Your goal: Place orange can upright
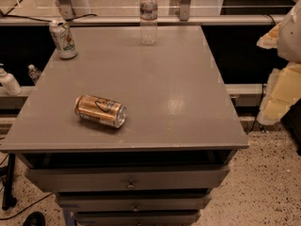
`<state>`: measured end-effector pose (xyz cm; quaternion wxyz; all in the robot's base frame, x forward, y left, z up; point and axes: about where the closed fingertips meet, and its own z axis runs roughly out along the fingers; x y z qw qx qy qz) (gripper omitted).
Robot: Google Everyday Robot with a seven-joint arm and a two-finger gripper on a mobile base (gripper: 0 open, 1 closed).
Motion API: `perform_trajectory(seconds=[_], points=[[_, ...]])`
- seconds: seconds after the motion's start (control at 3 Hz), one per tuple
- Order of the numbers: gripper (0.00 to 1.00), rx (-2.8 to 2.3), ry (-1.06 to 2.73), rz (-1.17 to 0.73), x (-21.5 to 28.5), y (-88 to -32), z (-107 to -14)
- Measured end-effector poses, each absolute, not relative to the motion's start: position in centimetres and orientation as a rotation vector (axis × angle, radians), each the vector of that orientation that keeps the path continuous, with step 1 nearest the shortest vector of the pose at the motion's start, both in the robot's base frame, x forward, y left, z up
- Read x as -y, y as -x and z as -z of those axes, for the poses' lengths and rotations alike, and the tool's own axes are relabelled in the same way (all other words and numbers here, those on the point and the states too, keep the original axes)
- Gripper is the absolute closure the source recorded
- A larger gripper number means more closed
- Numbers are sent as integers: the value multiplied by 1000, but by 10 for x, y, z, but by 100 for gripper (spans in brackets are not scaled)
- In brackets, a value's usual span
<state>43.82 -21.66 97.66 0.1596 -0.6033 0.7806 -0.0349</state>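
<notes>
Lying orange can [100,110]; end effector [281,95] off right edge

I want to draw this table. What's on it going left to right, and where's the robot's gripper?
White can, standing → orange can, lying on its side → water bottle, standing at the far edge. The gripper is right of them all, past the right edge of the table.

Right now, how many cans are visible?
2: orange can on its side, table's front left; white can upright, far-left corner. The gripper hangs off the table's right side.
</notes>
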Motion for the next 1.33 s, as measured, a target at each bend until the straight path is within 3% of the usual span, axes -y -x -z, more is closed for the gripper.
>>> perform_trajectory(seconds=[0.67,1.33], points=[[0,-2209,1724,89,208,-441,-977],[0,-2072,1702,-92,112,-464,-978]])
